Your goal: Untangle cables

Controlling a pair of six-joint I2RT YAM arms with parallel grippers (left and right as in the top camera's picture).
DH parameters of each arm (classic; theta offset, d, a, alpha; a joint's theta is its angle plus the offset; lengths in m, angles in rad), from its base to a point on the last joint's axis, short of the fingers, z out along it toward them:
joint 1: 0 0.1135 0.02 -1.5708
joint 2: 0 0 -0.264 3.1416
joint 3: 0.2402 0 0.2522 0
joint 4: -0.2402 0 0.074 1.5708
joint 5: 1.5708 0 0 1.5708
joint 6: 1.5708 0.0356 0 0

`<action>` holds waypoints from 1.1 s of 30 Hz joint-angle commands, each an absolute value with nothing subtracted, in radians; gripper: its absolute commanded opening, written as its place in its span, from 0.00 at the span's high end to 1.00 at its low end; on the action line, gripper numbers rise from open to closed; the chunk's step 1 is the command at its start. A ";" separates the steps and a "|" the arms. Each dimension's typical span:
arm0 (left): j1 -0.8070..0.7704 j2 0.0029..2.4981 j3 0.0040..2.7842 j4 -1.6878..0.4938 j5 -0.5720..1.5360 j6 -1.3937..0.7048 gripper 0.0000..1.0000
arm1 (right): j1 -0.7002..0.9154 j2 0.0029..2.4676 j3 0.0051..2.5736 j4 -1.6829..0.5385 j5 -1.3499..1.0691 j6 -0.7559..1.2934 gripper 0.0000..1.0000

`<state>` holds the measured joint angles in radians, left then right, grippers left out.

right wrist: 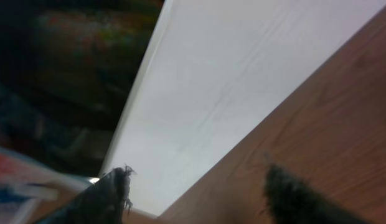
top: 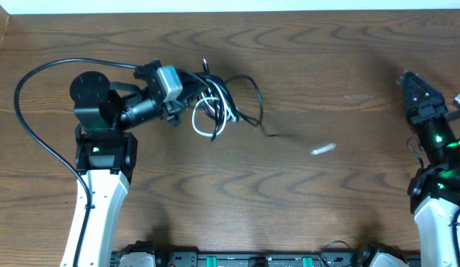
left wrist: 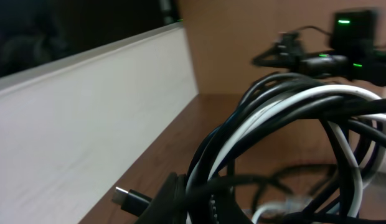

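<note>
The cables (top: 215, 104) are a tangled bundle of thin black cords and one white cord, at the left middle of the table. A black strand trails right from the bundle (top: 268, 133). My left gripper (top: 191, 95) is shut on the bundle. In the left wrist view the black and white loops (left wrist: 292, 118) fill the right half of the frame, pinched between my fingers (left wrist: 211, 202), with a black USB plug (left wrist: 132, 199) sticking out to the left. My right gripper (top: 409, 81) is at the far right, open and empty; its two fingertips (right wrist: 199, 193) are spread wide over bare table.
A small white piece (top: 323, 148) lies on the wood to the right of the bundle. A white wall (left wrist: 87, 124) runs along the table's far edge. The left arm's thick black cable (top: 37, 96) loops at the far left.
</note>
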<state>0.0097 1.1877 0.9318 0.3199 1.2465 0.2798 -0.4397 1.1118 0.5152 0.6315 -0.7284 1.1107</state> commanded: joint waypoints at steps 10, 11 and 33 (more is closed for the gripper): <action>0.015 1.224 0.952 0.332 1.425 0.388 0.92 | -0.360 1.113 0.527 0.639 -0.935 0.992 0.13; 0.015 1.223 0.952 0.346 1.425 0.387 0.92 | -0.353 1.113 0.527 0.639 -0.936 0.986 0.12; -0.062 1.223 0.952 0.825 1.159 -0.317 0.93 | 0.197 1.113 0.527 0.636 -0.955 0.191 0.01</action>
